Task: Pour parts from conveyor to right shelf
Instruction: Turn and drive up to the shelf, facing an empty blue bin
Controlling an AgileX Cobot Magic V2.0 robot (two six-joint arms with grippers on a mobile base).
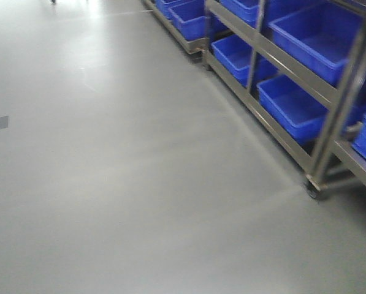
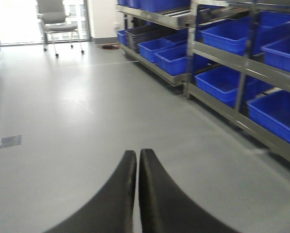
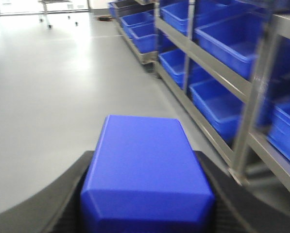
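Observation:
In the right wrist view a bright-blue plastic part point(image 3: 145, 170) fills the space between the black fingers of my right gripper point(image 3: 145, 213), which is shut on it above the floor. The right shelf point(image 3: 251, 97) runs along the right side as a steel frame with glossy blue bins point(image 3: 217, 104) on its levels; the same right shelf point(image 1: 339, 110) shows in the front view. My left gripper point(image 2: 137, 154) is shut, its two black fingers pressed together with nothing between them. The conveyor is out of view.
Glossy grey floor point(image 1: 121, 171) spreads to the left of the rack. A grey office chair point(image 2: 57, 24) stands at the far end near a bright doorway. A rack caster point(image 1: 313, 191) sits by the floor. Further blue bins point(image 2: 169, 53) line the shelf beyond.

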